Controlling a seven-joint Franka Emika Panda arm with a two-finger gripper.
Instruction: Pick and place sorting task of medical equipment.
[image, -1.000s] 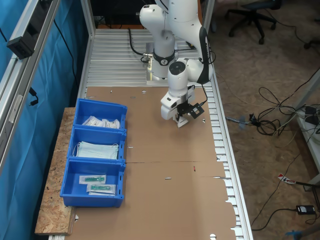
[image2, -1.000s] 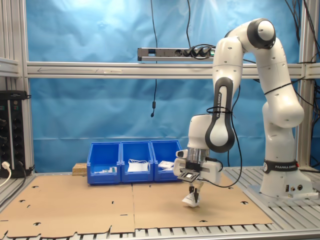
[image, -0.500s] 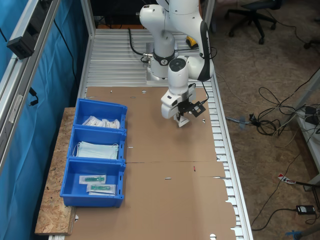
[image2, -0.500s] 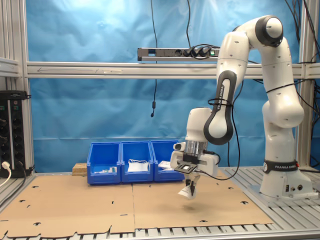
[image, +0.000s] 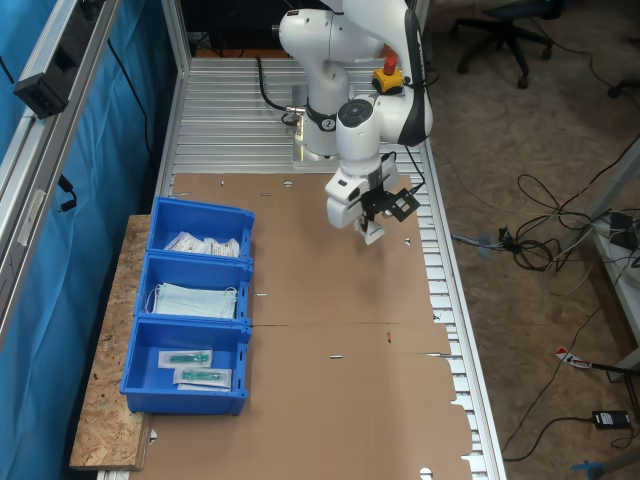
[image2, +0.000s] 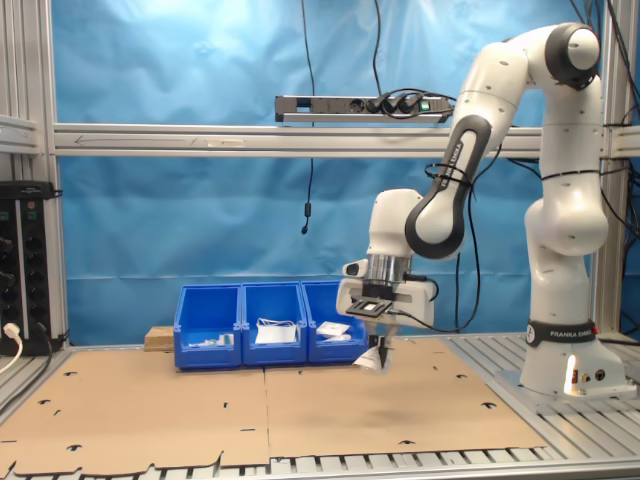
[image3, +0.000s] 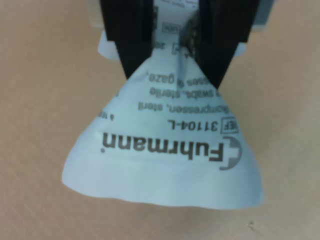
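Note:
The medical equipment, a small white printed packet (image3: 165, 160), hangs pinched at its top between my black fingers (image3: 132, 40) and bows out below them. My gripper (image: 371, 226) is shut on it, and the packet (image: 374, 235) hangs over the brown cardboard near the robot base. In the second exterior view the gripper (image2: 375, 347) holds the packet (image2: 371, 361) well above the cardboard, in front of the blue bins.
Blue bins (image: 243, 283) (image2: 241, 295) stand in a row of three at the cardboard's edge, holding white packets (image: 203, 243), pale blue masks (image: 195, 299) and clear packets with green parts (image: 195, 366). The robot base (image2: 565, 370) stands on the slatted metal table.
The gripper has risen with the packet from cardboard level to well above it, drifting slightly toward the second exterior view's left. The arm's upper joints have straightened upward.

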